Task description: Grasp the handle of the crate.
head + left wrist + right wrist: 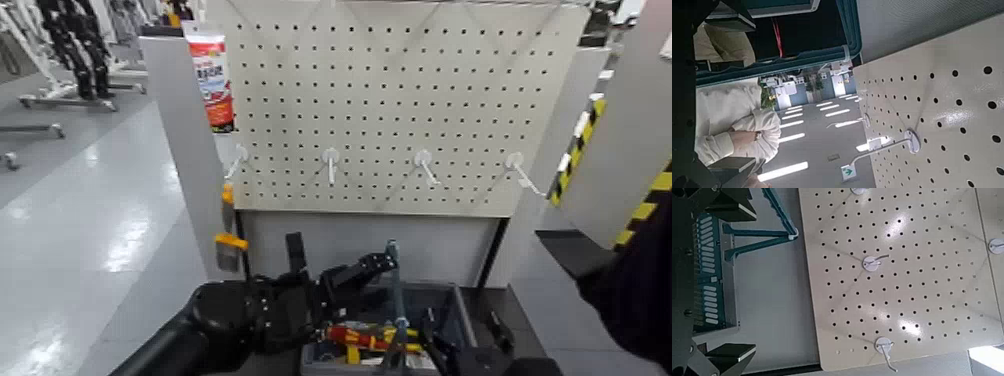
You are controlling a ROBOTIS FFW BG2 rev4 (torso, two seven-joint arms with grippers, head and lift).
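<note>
The crate [372, 352] is seen low in the head view, just in front of the robot's body and below a white pegboard [400, 100] with four white hooks [331, 160]. Red and yellow tools [365, 338] are lying inside it. The handle [393, 290] stands upright over the crate's middle as a thin blue-grey bar.

The left pincer [375, 265] is held at the upper part of the handle, its dark fingers reaching in from the left side; they are still wide open, not closed on the bar. The right pincer [470, 350] sits low beside the crate's right end, and its fingers are wide open too. In the right wrist view the slotted wall of the crate [711, 274] and the thin arms of the handle [762, 233] are shown, with dark pincer parts at the edges.

The handle is judged to be stiff, smooth plastic, thin enough to slip or swing on its pivots if taken off-centre. The crate looks light in itself, but the tools would add weight and could shift. A hold at the middle of the top of the bar would be best, so that the crate hangs level.

A red and white tube [212, 80] hangs at the pegboard's left edge.
</note>
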